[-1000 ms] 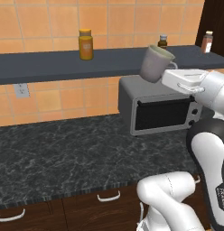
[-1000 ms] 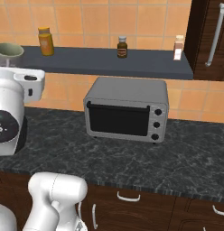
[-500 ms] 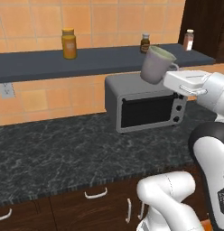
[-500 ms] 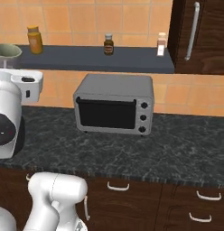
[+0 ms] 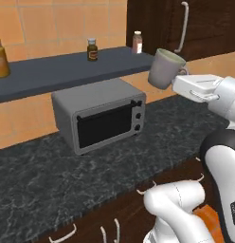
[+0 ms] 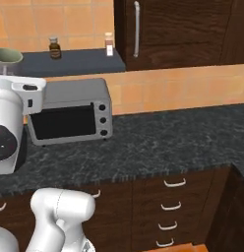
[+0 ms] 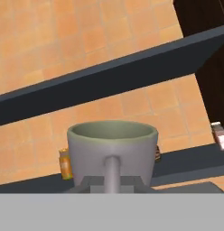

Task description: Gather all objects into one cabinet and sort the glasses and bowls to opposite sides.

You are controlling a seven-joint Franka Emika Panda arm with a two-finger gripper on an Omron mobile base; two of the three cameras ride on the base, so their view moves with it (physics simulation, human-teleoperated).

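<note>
I hold an off-white mug (image 5: 165,69) aloft in my gripper (image 5: 182,81), fingers clamped on its handle, rim tilted slightly, in front of the middle of the dark stone counter (image 5: 53,175). The mug hangs right of the grey toaster oven (image 5: 99,114) and near the closed dark wood cabinet (image 6: 183,32) with its long white handle (image 6: 137,28). Small spice jars (image 5: 92,49) stand on the grey shelf (image 5: 58,71) beyond. From the hand camera, the mug (image 7: 112,151) faces me handle-first.
</note>
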